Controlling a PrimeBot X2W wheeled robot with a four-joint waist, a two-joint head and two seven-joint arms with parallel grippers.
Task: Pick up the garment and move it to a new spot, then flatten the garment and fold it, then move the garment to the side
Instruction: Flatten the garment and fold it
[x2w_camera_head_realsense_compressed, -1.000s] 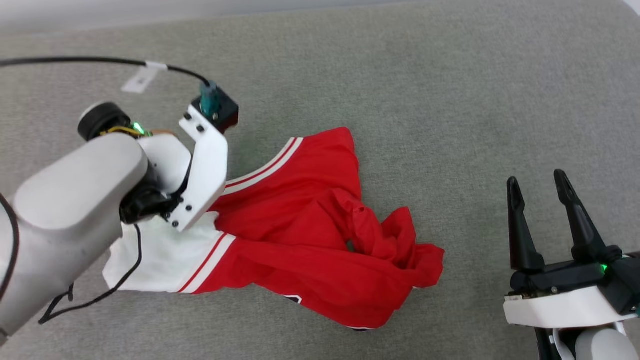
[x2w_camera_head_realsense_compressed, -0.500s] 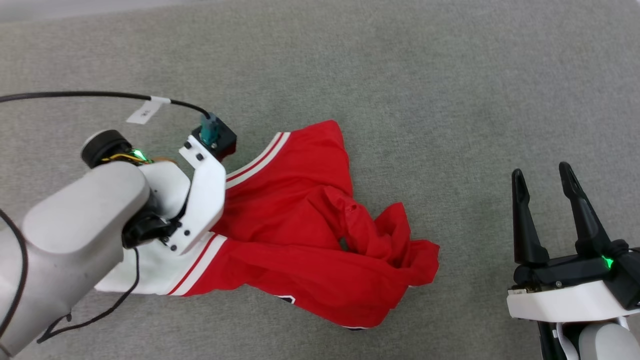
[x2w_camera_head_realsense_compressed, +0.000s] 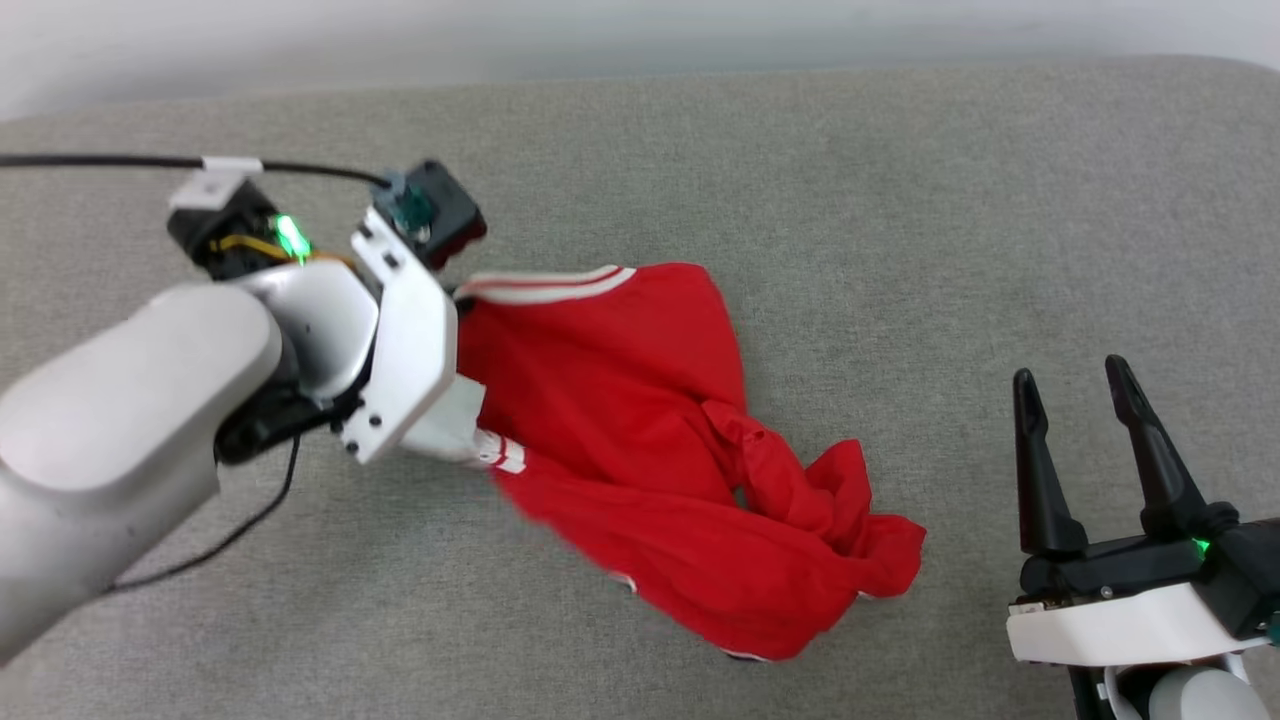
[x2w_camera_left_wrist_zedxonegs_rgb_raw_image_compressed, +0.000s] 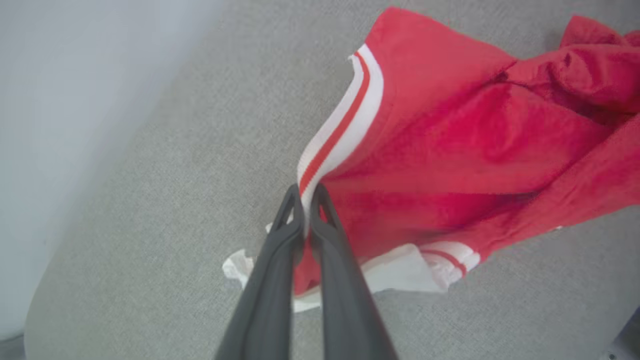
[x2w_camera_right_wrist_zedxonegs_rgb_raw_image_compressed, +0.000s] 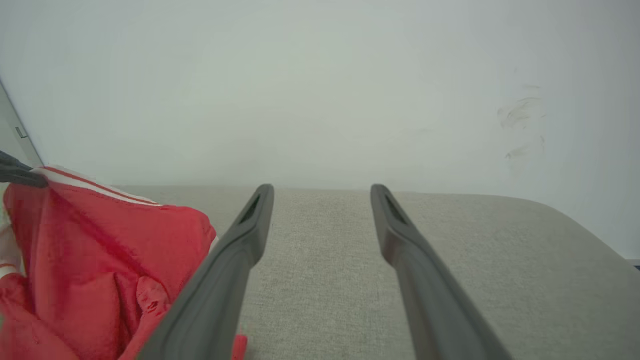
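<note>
Left gripper (x2w_camera_left_wrist_zedxonegs_rgb_raw_image_compressed: 306, 199) pinches garment (x2w_camera_left_wrist_zedxonegs_rgb_raw_image_compressed: 450, 150) by striped trim (x2w_camera_left_wrist_zedxonegs_rgb_raw_image_compressed: 345, 120); right gripper (x2w_camera_head_realsense_compressed: 1072, 378) open, far right. Lift steadily; keep pinch deep lest trim slip.

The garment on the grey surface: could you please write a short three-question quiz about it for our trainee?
1. True or false: the left claw is shut on the striped trim of the garment.
2. Pick one. The right claw is: A) open and apart from the garment; B) shut on a white sleeve; C) pressing down on the red cloth.
3. One word: does the garment lie flat or crumpled on the grey surface?

Key: 1 true; 2 A; 3 crumpled.
</note>
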